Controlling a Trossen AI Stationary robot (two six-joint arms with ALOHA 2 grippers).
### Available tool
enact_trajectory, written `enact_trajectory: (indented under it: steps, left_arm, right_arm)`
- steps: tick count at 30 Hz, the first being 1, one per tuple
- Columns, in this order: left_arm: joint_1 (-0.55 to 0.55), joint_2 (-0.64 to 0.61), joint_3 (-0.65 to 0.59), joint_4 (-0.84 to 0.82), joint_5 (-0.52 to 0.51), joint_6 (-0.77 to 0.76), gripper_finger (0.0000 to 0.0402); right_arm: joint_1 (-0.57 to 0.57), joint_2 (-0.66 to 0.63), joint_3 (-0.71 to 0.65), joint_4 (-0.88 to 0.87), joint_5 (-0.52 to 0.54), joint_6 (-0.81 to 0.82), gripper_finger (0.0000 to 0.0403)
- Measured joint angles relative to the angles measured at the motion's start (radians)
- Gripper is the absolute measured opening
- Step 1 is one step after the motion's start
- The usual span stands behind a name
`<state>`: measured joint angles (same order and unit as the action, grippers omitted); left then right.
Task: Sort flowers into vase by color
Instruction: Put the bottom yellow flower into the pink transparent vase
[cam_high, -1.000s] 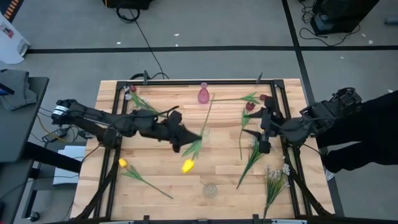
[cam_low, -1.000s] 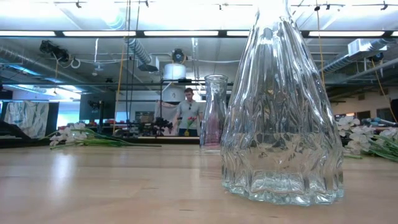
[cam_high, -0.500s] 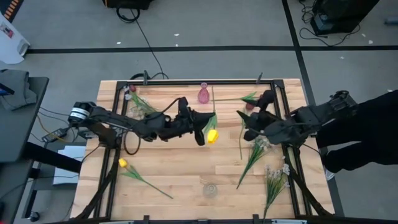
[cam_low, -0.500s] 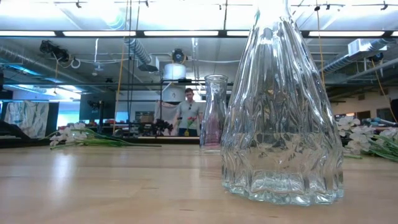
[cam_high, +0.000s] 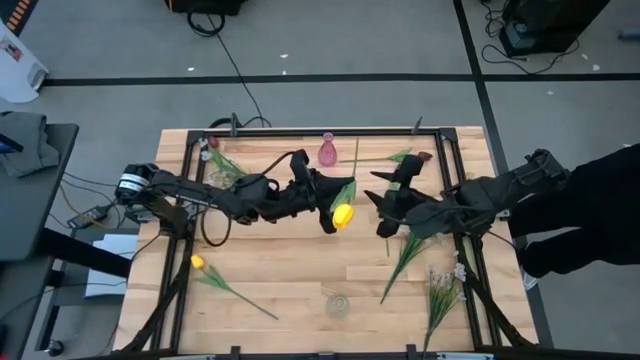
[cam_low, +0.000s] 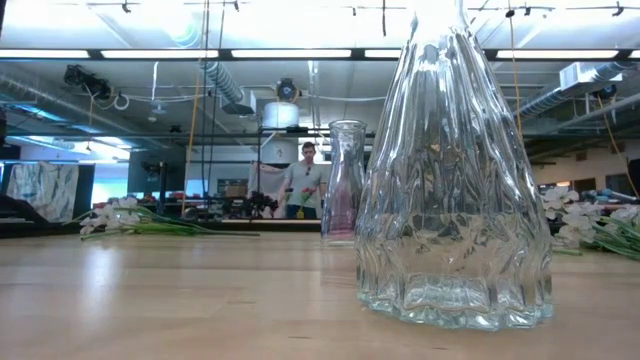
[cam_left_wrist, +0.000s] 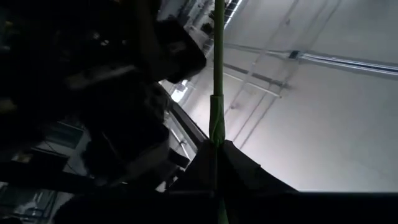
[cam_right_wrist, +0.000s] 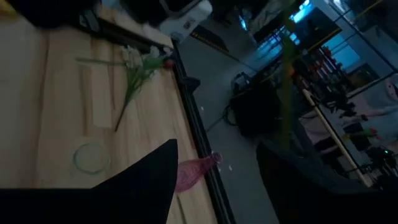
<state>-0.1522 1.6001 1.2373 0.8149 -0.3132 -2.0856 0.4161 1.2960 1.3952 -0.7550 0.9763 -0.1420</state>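
Note:
My left gripper (cam_high: 328, 205) is over the table's middle, shut on a yellow tulip (cam_high: 342, 215) whose green stem (cam_high: 352, 165) runs toward the far edge. In the left wrist view the stem (cam_left_wrist: 217, 74) rises from between the shut fingers (cam_left_wrist: 217, 149). My right gripper (cam_high: 381, 212) is open, just right of that tulip, touching nothing. In its wrist view (cam_right_wrist: 217, 149) a blurred green stem (cam_right_wrist: 283, 93) stands beyond the fingers. A second yellow tulip (cam_high: 197, 262) lies at the near left. Maroon tulips (cam_high: 212, 142) (cam_high: 425, 157) lie along the far side. White sprays (cam_high: 440, 290) lie at the near right. My left gripper pinches the yellow tulip's stem (cam_left_wrist: 217, 134) between its two fingers, close to the flower head. The fingers reach in from the table's left. The tulip is lifted clear of the table, head (cam_high: 342, 215) on the near side and the long stem pointing away beyond the fingertips.
A pink vase (cam_high: 328, 152) stands at the far edge and a clear vase (cam_high: 338, 303) near the near edge, large in the low view (cam_low: 455, 200). Another clear vase (cam_high: 222, 180) stands under the left arm. Loose green stems (cam_high: 405, 255) lie right of centre. A person (cam_low: 307, 185) stands far behind.
My left gripper has carried the yellow tulip higher and toward the far and right side; the head, which was already in the air over the table's middle-near part, now hangs raised beside the gripper. My right gripper has moved toward the table's left, closer to the tulip.

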Motion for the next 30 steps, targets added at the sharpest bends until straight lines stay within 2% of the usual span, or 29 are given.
enact_trajectory:
  steps: [5, 10, 23, 30]
  left_arm:
    - [0.011, 0.000, 0.000, -0.103, -0.001, -0.041, 0.0008]
    - [0.028, 0.000, -0.001, -0.160, -0.014, -0.110, 0.0008]
    - [0.050, 0.000, -0.001, -0.135, -0.037, -0.146, 0.0008]
    - [0.038, 0.000, -0.001, -0.119, 0.001, -0.177, 0.0008]
  right_arm:
    - [0.029, -0.060, 0.000, 0.086, 0.058, -0.109, 0.0228]
    - [0.021, -0.069, 0.000, 0.163, 0.043, -0.201, 0.0228]
    - [-0.035, -0.005, 0.000, 0.162, -0.034, -0.117, 0.0228]
    - [-0.060, 0.006, 0.000, 0.166, -0.098, -0.088, 0.0228]
